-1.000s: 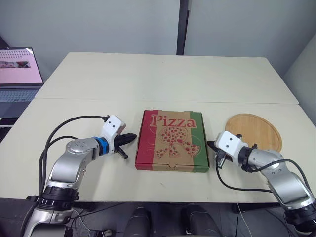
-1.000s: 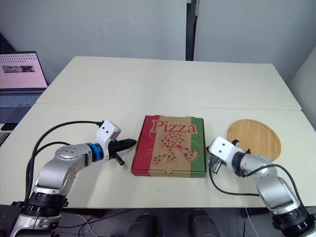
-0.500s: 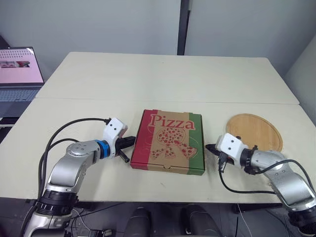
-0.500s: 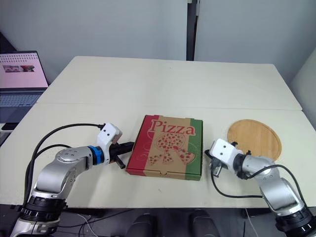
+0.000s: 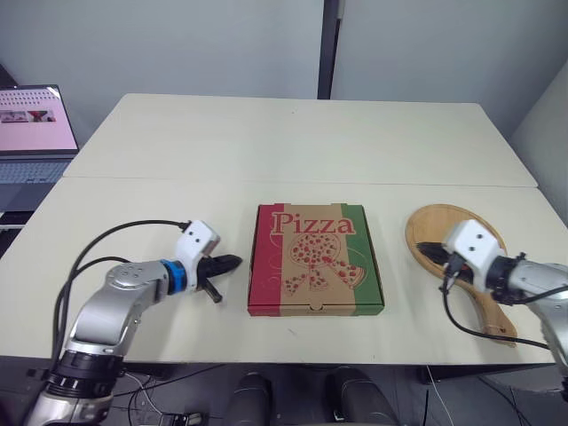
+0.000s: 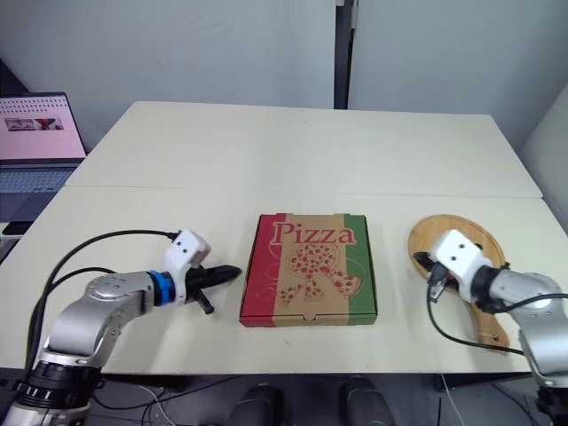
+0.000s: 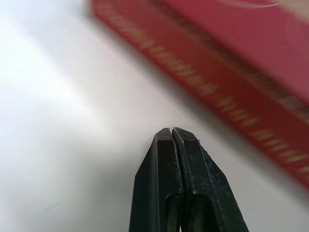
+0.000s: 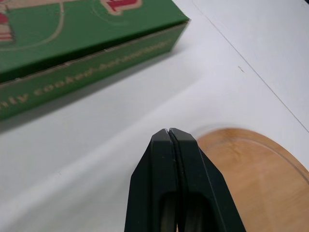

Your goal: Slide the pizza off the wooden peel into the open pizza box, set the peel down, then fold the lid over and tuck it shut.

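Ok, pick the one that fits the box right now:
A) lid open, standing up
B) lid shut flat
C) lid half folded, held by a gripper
B: the box lies flat with its printed lid shut and neither gripper on it; the left gripper is beside its left side and the right gripper is over the peel.

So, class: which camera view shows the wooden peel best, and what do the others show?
The left eye view: the wooden peel lies with round blade and handle both visible, the right gripper over part. The right eye view matches; the right wrist view catches one curved edge.
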Available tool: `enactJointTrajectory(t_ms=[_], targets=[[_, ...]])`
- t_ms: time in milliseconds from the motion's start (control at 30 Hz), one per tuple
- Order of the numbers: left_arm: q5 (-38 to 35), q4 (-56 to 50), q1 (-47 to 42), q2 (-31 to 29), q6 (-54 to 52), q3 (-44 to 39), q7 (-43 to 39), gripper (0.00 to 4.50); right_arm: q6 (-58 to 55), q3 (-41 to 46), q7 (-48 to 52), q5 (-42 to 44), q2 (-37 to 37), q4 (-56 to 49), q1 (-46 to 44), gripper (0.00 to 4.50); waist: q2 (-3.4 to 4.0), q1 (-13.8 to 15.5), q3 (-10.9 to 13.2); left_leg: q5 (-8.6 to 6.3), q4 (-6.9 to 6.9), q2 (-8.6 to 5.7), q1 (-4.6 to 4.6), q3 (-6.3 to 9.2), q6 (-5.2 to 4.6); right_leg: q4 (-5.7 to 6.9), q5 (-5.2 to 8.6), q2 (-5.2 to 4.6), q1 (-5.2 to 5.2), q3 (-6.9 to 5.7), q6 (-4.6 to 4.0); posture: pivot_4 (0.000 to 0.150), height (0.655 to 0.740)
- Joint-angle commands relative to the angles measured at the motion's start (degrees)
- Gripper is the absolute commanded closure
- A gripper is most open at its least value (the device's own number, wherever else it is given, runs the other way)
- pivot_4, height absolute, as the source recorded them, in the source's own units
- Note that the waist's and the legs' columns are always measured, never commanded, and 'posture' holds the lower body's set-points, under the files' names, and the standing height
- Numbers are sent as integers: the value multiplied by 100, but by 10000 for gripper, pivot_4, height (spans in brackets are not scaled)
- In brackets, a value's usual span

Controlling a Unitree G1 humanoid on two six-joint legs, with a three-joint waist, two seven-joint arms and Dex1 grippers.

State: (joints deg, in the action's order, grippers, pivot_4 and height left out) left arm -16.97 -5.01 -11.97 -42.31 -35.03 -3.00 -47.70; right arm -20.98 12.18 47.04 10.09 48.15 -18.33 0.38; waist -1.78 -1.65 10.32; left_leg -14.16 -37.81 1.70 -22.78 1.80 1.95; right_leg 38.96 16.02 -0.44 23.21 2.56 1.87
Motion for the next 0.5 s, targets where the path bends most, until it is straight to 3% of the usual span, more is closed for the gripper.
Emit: enactJointTrajectory(t_ms=[33,233,400,500], targets=[[160,538,54,-470,810,-595,-160,45000,802,1112,241,-67,403,590,500,44640,0,3,0,0,1,-2,0,-3,0,-2,0,-2,0,1,-1,1500,7400],[497,1573,279,-1460,1827,-1098,-547,45000,1210,1905,943,135,895,1495,1223,44640,0,-1,0,0,4,2,7,-20,-1,-5,3,-8,0,8,2,1500,7400],[411,2241,162,-1821,2139,-1304,-862,45000,1342,1938,1065,139,1012,1901,1114,44640,4,-27,2,-1,9,8,20,-39,-1,-4,9,-10,-1,15,-8,1500,7400],[277,2311,93,-1745,2177,-1375,-959,45000,1469,1823,1041,55,1028,2115,916,44640,4,-26,2,-1,10,7,20,-41,-1,-4,4,-12,0,14,-1,1500,7400]])
